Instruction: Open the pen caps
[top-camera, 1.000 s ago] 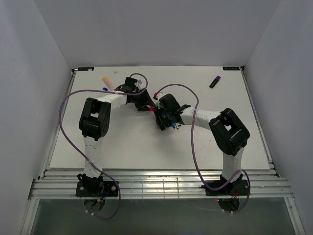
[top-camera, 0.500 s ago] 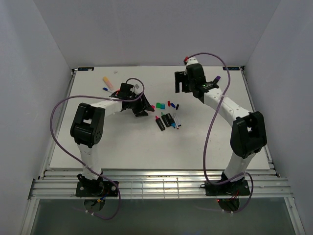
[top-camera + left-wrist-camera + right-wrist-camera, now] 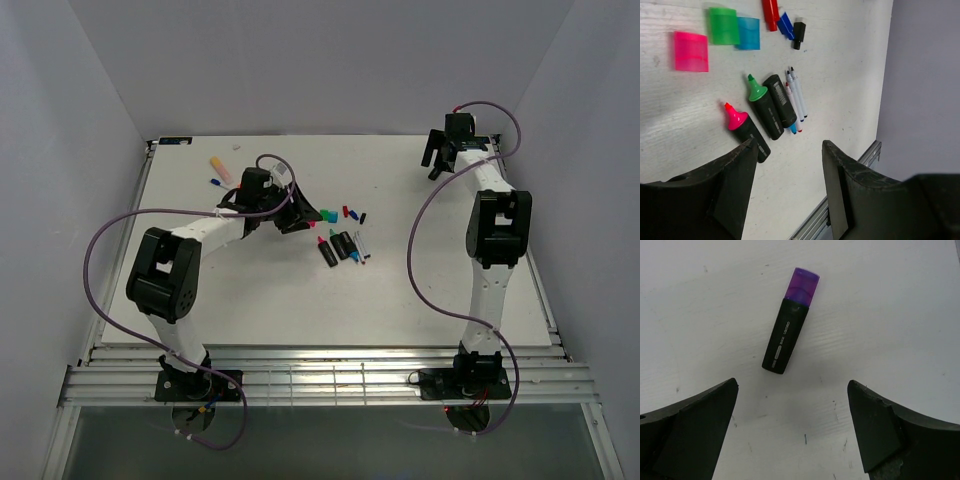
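Note:
A black pen with a purple cap (image 3: 802, 286) on its body (image 3: 785, 340) lies on the white table. It is just beyond the fingertips of my right gripper (image 3: 792, 386), which hangs wide open and empty above it at the far right corner (image 3: 437, 165). My left gripper (image 3: 790, 150) is open and empty, hovering left of the middle cluster (image 3: 300, 218). In that cluster lie loose pen caps: pink (image 3: 691, 51), green (image 3: 723, 26), blue (image 3: 748, 33), plus small red (image 3: 770, 8), blue and black ones. Uncapped pink (image 3: 742, 127) and green (image 3: 762, 106) highlighters, a third black one and thin pens (image 3: 796, 97) lie beside them.
An orange-pink highlighter (image 3: 220, 168) and a thin blue pen (image 3: 216, 184) lie at the far left of the table. The white side walls stand close on both sides. Metal rails (image 3: 320, 375) run along the near edge.
My right arm swung from the middle cluster to the far right corner and its jaws opened wide. The left arm shifted slightly and opened a little more.

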Robot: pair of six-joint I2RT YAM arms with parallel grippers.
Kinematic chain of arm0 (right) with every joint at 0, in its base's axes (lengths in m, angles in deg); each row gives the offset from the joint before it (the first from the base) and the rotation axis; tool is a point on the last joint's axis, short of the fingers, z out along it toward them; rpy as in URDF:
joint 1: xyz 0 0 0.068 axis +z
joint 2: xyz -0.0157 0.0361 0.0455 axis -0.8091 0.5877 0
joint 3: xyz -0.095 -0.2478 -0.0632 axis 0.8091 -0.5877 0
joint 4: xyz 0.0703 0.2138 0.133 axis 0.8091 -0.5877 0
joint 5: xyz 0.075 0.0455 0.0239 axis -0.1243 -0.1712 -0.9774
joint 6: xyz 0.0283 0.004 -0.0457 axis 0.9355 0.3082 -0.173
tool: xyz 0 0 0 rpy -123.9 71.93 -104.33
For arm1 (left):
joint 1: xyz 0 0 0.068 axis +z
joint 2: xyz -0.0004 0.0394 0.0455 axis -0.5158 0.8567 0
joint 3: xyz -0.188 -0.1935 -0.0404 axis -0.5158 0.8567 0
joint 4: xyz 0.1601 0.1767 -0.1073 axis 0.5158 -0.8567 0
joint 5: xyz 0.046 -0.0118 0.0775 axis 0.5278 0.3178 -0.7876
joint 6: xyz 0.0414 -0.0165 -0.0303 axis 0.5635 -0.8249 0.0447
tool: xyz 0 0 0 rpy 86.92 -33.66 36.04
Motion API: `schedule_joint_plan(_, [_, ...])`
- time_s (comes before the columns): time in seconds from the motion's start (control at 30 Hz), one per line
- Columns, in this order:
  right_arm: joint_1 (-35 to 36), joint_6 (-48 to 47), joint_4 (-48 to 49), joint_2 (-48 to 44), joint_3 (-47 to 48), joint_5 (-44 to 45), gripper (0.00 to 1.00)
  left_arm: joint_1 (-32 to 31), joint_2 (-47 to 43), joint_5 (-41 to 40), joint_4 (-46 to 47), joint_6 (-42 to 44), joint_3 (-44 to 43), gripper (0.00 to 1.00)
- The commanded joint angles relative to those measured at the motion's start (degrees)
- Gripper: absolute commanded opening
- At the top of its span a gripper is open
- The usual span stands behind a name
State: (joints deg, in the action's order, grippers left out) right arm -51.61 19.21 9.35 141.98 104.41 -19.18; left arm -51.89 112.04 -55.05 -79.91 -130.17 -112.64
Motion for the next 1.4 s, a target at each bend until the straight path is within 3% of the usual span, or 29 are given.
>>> schedule_joint_plan(0.0, [-0.9,0.6,-1.5,4.1,7.6,-1.5,0.97,-1.8,-3.2,1.2,2.4,-1.0,0.2,0.64])
schedule_joint_plan(0.17, [-1.3,1.2,-1.4,11.3,16.2,-3.0,0.98,-3.1,-2.3,1.5,2.4,-0.8,-1.0,0.64])
schedule_joint_plan(0.43, [-1.3,2.6,1.1,13.8,15.7,-2.4,0.98,-3.2,-0.5,2.1,4.6,-1.2,0.0,0.65])
schedule_joint_plan(1.03, [-1.3,1.8,-2.5,18.5,19.9,-1.4,0.72,-3.2,1.6,2.8,6.5,-2.4,1.8,0.64])
schedule_joint_plan(1.37, [-1.7,4.7,-3.5,18.3,19.7,-7.9,0.49,-3.2,1.3,3.0,6.7,-2.2,2.7,0.64])
